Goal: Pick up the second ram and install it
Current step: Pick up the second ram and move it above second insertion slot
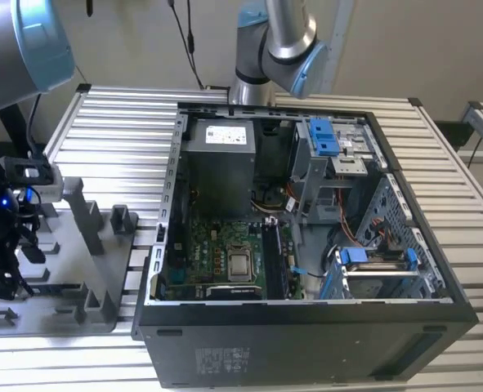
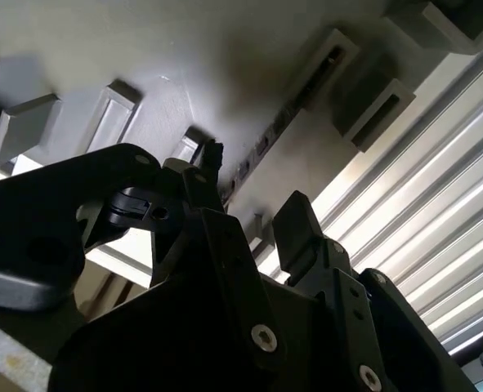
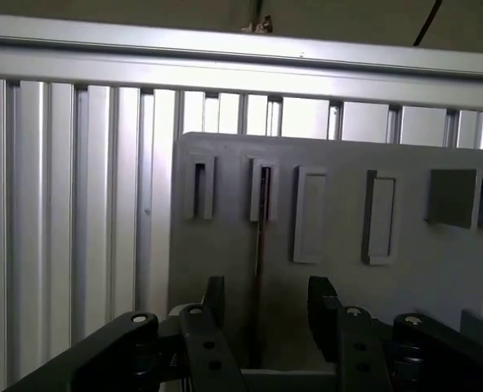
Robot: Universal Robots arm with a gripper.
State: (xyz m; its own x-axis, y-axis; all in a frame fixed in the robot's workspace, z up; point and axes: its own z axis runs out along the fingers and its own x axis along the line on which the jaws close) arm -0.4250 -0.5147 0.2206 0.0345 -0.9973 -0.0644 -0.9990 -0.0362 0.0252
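In the first wrist view the claw is hanging wide open and gripping nothing, with the second ram lining up in the gap between its fingers. The ram is standing on edge in a slot of the grey holder, its long axis running straight ahead toward the slatted surface.

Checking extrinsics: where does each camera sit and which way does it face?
Exterior view: off the arm, high, looking down on the computer case and grey fixture; arm shows, gripper at the exterior view's left.
First wrist view: at the wrist, facing the grey fixture past the open gripper, the second ram between its fingers.
Second wrist view: at the wrist, looking obliquely along the gripper.
Shared: both wrist views show gripper, second ram, grey fixture.
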